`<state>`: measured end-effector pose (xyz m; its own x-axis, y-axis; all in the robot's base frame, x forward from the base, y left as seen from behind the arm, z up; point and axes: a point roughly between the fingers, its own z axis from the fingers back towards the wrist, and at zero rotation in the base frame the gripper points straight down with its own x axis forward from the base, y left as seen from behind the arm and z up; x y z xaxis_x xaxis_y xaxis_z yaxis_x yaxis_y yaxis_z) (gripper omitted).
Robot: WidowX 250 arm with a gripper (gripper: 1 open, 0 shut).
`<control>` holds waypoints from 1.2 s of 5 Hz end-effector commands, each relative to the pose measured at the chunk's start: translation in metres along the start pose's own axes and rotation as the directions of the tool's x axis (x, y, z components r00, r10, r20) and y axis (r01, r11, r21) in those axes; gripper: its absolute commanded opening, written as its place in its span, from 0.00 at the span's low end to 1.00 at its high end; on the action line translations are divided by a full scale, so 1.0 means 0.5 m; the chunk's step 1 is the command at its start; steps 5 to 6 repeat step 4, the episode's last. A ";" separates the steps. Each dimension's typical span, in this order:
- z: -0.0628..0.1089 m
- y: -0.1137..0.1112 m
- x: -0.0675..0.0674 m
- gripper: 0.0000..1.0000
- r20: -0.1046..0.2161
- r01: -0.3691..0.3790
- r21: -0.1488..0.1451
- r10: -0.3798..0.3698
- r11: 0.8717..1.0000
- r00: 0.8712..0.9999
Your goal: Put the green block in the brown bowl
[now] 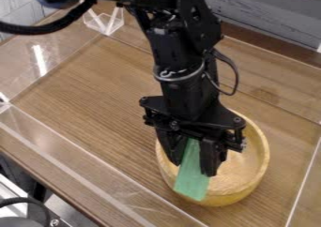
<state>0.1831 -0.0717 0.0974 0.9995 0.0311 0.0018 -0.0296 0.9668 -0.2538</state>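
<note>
wood-grain tabletop fills the single camera view, boxed in by clear acrylic walls that catch pale reflections along the left and near edges, with a lighter wall strip across the upper right.

the brown bowl sits on the table toward the lower right. directly above it hangs the black gripper, its fingers pressed together on the upper part of the green block. the block hangs down, leaning a little, and its lower end appears to sit over or against the near part of the bowl's rim; whether it touches the wood or floats just clear cannot be told from this angle.

as for progress, the pickup and the carry look done: the block is off the table and lined up with the bowl. what seems left is the release, and perhaps a small nudge toward the bowl's middle first, since the block's lower end is close to the near rim and could tip outward instead of dropping inside.

the arm comes in from the upper left, bends over the table and drops nearly straight down through the wrist, so the gripper points steeply downward into the bowl, with cables looping beside the wrist.
</note>
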 end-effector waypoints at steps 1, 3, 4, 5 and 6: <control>0.012 -0.001 0.007 0.00 0.028 0.000 -0.010 0.001 1.000 1.000; 0.014 0.001 0.005 0.00 0.029 -0.002 -0.016 0.003 1.000 1.000; 0.017 0.002 0.005 0.00 0.029 -0.003 -0.018 0.004 1.000 1.000; 0.017 0.002 0.005 0.00 0.029 -0.003 -0.018 0.004 1.000 1.000; 0.017 0.002 0.005 0.00 0.029 -0.003 -0.018 0.004 1.000 1.000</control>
